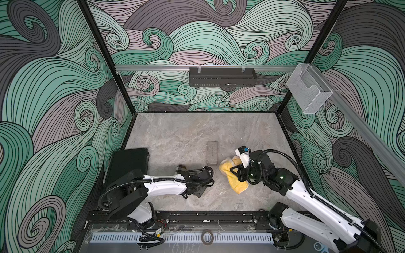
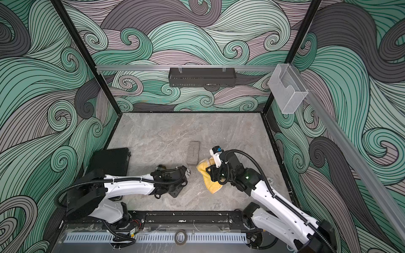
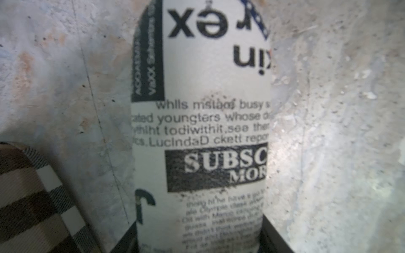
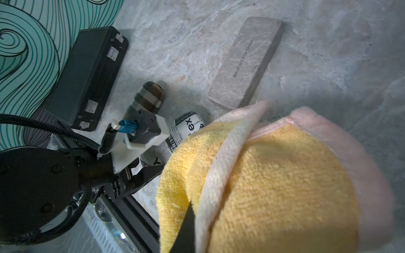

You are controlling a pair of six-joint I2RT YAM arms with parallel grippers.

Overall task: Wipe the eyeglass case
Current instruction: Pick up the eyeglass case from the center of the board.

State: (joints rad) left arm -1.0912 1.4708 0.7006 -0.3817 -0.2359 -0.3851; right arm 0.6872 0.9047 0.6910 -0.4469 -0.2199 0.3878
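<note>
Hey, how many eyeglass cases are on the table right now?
3. A grey case lies mid-table; a newsprint case sits between the fingers of the left gripper; a plaid case lies beside it. The black box at the left may be another.

In a top view the table (image 1: 175, 135) is seen lower centre of frame. The flat case (image 1: 212, 155) is set approx. mid-table, lengthwise toward the back wall. The cloth (image 1: 232, 177) is found just beside its near end, to the lower right. The big box (image 1: 129, 163) is placed at the table's left edge. The striped case (image 1: 181, 169) is seen betw. box and flat case, lower in frame. The text-printed case (image 2: 188, 173) is held in the left gripper just right of it, not touching. A wall tray (image 1: 222, 77) is hung upper centre, a holder (image 1: 306, 92) upper right. A tape roll (image 1: 207, 237) is seen bottom centre, in front of the table.
</note>
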